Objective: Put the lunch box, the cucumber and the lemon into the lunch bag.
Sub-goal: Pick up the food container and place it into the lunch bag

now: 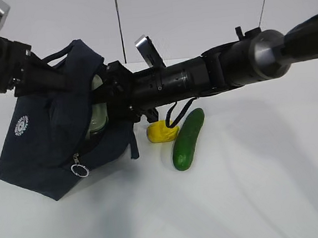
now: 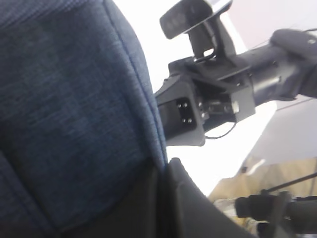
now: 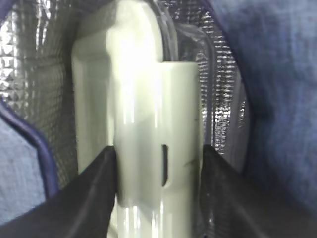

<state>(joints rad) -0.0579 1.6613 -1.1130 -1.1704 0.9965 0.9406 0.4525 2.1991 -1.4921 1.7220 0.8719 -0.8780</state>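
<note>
From my station I see the lunch bag (image 1: pixel 50 145) lying tipped on the white counter (image 1: pixel 254 188), its open mouth facing right toward the right arm. My right hand (image 3: pixel 158 168) has both dark fingers (image 3: pixel 96 191) pressed against the sides of the lunch box (image 3: pixel 148 124), which it holds on edge, its pale green lid clip between them. The box's long axis runs up and down across the wrist camera's view, inside the bag's silver quilted lining, and in the exterior view a strip of it shows inside the opening (image 1: pixel 97 116). My left hand is closed on the bag's navy fabric at the upper left edge (image 1: pixel 29 69), and its tips show in the left wrist view. The lemon (image 1: pixel 161 132) rests on the counter just right of the bag, touching or nearly touching the cucumber (image 1: pixel 187 140). The cucumber lies flat, its long axis slanting from near left to far right.
</note>
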